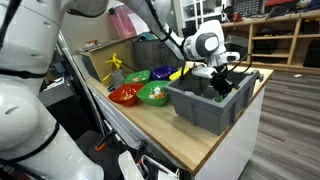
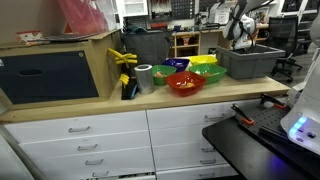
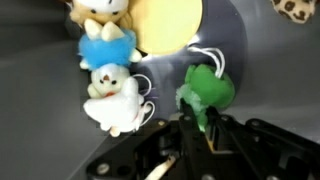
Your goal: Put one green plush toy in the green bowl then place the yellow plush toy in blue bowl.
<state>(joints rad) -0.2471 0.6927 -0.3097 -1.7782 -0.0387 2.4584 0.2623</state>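
A workshop room with storage shelves [image 1: 285,40] along the back wall and open grey floor [image 1: 290,120] beyond the worktop. A long wooden counter [image 1: 190,135] tops a bank of white drawers [image 2: 100,135]. In an exterior view a large wooden box [image 2: 60,65] fills one end of the counter.

A grey bin [image 1: 210,110] sits at the other end, close to the counter's edge and corner. A stretch of bare wood lies open along the counter's near edge. The white arm [image 1: 175,40] reaches down into the bin.

A cluster of bowls sits just beside the bin. The blue bowl [image 1: 162,72] is at the back of the cluster, with a yellow bowl [image 1: 180,72] next to it. A green bowl [image 1: 153,93] and a red bowl [image 1: 125,94] are on the side away from the bin, and another green bowl is right next to the bin. The bowls stand close together, with little free wood between them.

In the wrist view, plush toys lie on the bin's grey floor. A pale yellow round shape [image 3: 170,22] is at the top. The yellow toy [image 3: 97,10] is at the top edge, partly cut off, touching a blue toy [image 3: 108,47], which rests against a white toy [image 3: 112,100]. The green toy [image 3: 205,88] lies apart from them with bare floor around it. The gripper [image 3: 203,128] has its fingers drawn close together, pinching the green toy's lower edge.
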